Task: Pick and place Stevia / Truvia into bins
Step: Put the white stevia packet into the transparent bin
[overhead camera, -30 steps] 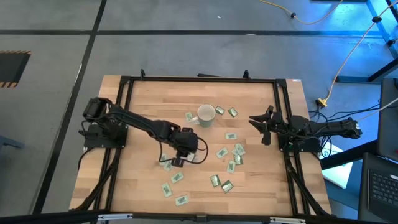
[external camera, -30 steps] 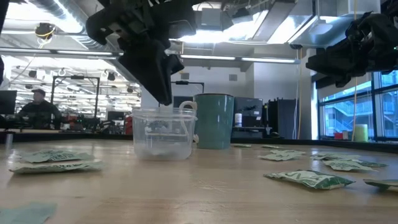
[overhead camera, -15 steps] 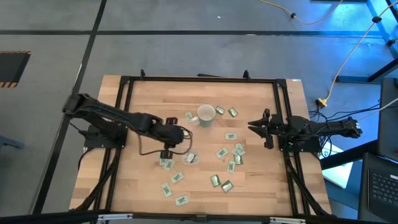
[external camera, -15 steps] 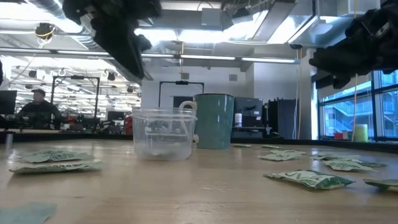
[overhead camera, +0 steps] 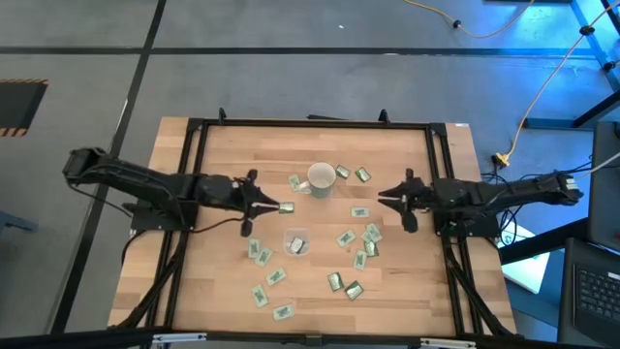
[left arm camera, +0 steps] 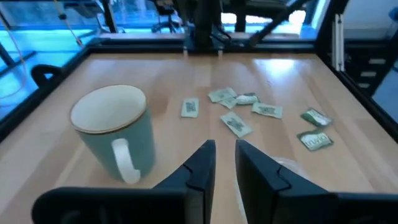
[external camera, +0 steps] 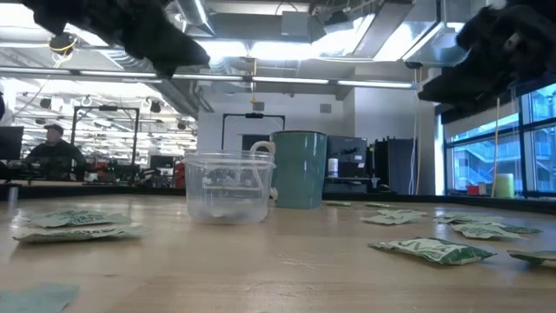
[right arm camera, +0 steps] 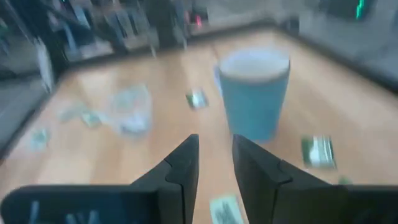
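Low view: clear square tub (external camera: 226, 187), flat green-white sachets (external camera: 430, 250) around.

Right wrist view blurred; sachets (right arm camera: 319, 151) unreadable. Low view: both arms cut off at top edge.

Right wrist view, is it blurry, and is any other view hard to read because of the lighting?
Right wrist view: smeared throughout, the mug and sachets soft-edged. Low view: bright ceiling lights leave both arms as dark silhouettes, while the clear tub stays crisp. High and left wrist views: evenly lit and sharp.
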